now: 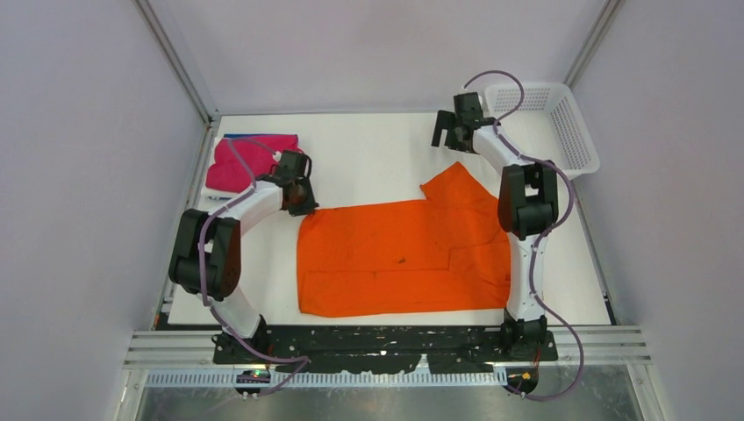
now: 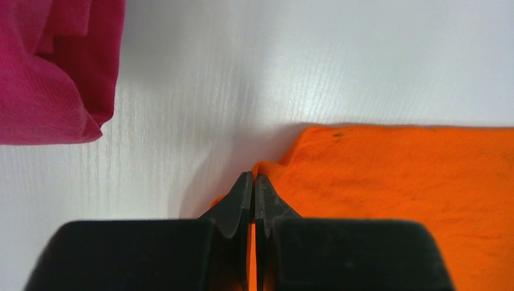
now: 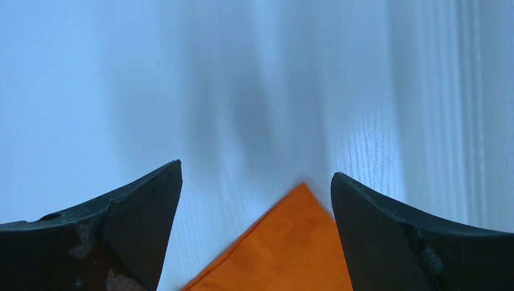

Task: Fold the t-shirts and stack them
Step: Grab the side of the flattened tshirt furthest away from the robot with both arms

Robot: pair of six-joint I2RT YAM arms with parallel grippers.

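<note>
1. Pinching the upper-left corner of the orange t-shirt [image 1: 404, 259], the left pincer [image 1: 303, 206] sits left of centre in the overhead view, clenched on the cloth.
2. From the left wrist, the left pincer [image 2: 253, 182] shows both black fingertips pressed together. A small raised fold of the orange t-shirt [image 2: 412, 188] is caught between them at the cloth's edge.
3. The orange t-shirt lies spread mostly flat across the middle of the white table [image 1: 368, 149]. One sleeve points toward the upper right of the frame, and a flap is folded over along the shirt's right side.
4. The right pincer [image 1: 449, 132] hangs in the upper middle of the overhead view, above bare table. It is just beyond the tip of that sleeve and apart from it.
5. From the right wrist, the right pincer [image 3: 256, 182] is released, its fingers wide apart and gripping nothing. The pointed tip of the orange t-shirt [image 3: 285, 254] shows between them at the bottom centre, lying on the table.
6. The magenta-pink t-shirt [image 1: 250, 162] lies folded in a bundle at the upper left of the table, near the left pincer but apart from it. It also fills the upper-left corner of the left wrist view [image 2: 54, 73].
7. A thin strip of blue cloth [image 1: 254, 136] shows along the top edge of the pink bundle, too little to make out more.
8. The white mesh basket [image 1: 583, 149] stands at the upper right, beside the right arm.
</note>
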